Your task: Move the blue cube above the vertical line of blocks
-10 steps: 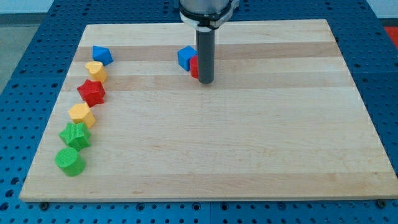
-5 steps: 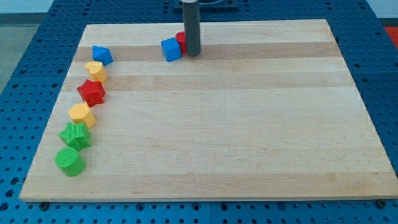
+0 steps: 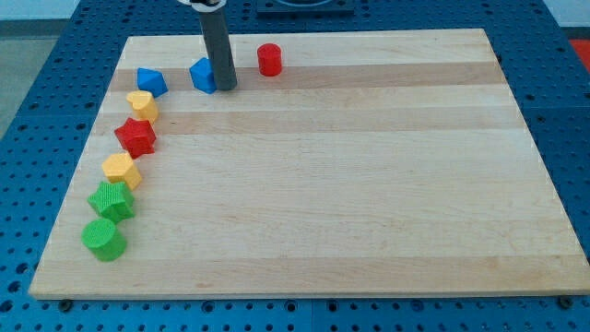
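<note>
The blue cube lies near the view's top, left of centre. My tip stands against the cube's right side. A line of blocks runs down the view's left: a blue block at its top, then a yellow block, a red star-like block, a yellow block, a green block and a green cylinder. The blue cube sits to the right of the line's top blue block, a short gap apart.
A red cylinder stands alone near the top edge, right of my tip. The wooden board lies on a blue perforated table.
My tip has moved to the view's left and pushed the blue cube left with it. The red cylinder came off the rod and stayed near the top edge.
</note>
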